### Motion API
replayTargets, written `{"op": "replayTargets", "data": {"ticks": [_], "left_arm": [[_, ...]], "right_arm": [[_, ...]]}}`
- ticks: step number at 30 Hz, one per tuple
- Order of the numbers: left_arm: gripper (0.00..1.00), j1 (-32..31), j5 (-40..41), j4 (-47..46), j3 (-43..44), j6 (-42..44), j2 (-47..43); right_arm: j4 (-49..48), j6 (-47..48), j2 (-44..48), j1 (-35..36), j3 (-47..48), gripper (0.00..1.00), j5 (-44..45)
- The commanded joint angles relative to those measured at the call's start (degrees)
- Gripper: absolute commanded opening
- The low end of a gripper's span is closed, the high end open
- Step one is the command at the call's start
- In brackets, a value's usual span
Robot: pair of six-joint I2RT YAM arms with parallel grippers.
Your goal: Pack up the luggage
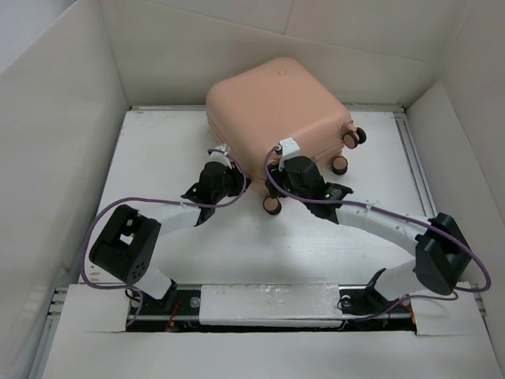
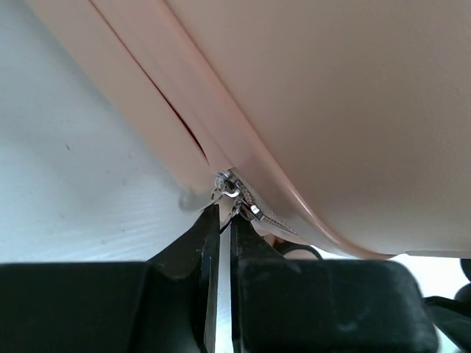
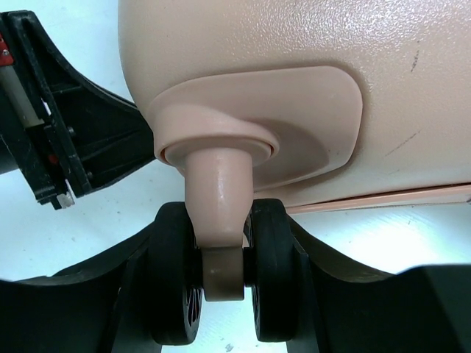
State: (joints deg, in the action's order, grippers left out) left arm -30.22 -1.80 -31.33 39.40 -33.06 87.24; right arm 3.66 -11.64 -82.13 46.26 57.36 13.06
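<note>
Luggage (image 1: 278,110) lies centred at the far edge of the counter (image 1: 166,237). My left hand (image 2: 221,213) pinches the zipper pull (image 2: 234,193), nearly closed; my right hand (image 3: 224,298) clamps a caster wheel (image 3: 223,268). I judge zipping is the step in hand. Next: draw the pull along the open seam (image 2: 184,125).

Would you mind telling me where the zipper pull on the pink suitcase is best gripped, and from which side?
Pinch the metal zipper pull by its loose end, coming in low from the near side, beneath the curved edge of the luggage. It juts outward from the seam, small and thin.
</note>
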Motion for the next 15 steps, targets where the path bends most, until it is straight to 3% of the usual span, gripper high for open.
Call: {"op": "replayTargets", "data": {"ticks": [1, 2, 3, 4, 5, 6, 8, 9, 11, 15], "left_arm": [[0.00, 10.4, 16.9, 0.8, -0.1, -3.5, 0.3], [0.00, 10.4, 16.9, 0.7, -0.6, -4.7, -2.0], [0.08, 10.4, 16.0, 1.6, -2.3, -5.6, -3.6], [0.33, 10.4, 13.5, 1.0, -3.7, -6.2, -5.6], [0.45, 10.4, 12.0, 0.5, -5.2, -6.2, -10.5], [0.60, 10.4, 10.9, 0.5, -8.0, -6.2, -13.2], [0.76, 9.7, 9.1, 4.0, -9.9, -6.2, -19.2], [0.77, 8.3, 9.1, 5.7, -11.3, -6.2, -25.8], [1.00, 7.6, 8.5, 12.1, -11.3, -5.7, -32.5], [1.00, 7.6, 3.3, 23.1, -10.6, -5.7, -48.1]], "right_arm": [[5.7, -0.8, 7.1, 3.0, -0.5, 0.00, -2.8], [5.1, -0.8, 6.5, 3.0, 0.2, 0.00, -3.5], [5.1, -0.8, 5.8, 4.0, 0.7, 0.03, -3.5], [5.1, -0.8, 5.8, 5.3, 1.4, 0.09, -3.5], [5.1, -0.8, 5.8, 6.0, 2.9, 0.19, -3.0], [5.1, -0.8, 5.3, 6.6, 3.8, 0.44, -3.0], [5.1, -0.8, 6.1, 8.4, 6.0, 0.67, -3.0], [6.2, -0.8, 6.6, 9.0, 8.7, 0.99, -2.4], [8.6, -0.8, 8.2, 10.5, 12.6, 1.00, -1.6], [17.0, 1.0, 12.2, 15.0, 22.1, 1.00, 6.0]]}}
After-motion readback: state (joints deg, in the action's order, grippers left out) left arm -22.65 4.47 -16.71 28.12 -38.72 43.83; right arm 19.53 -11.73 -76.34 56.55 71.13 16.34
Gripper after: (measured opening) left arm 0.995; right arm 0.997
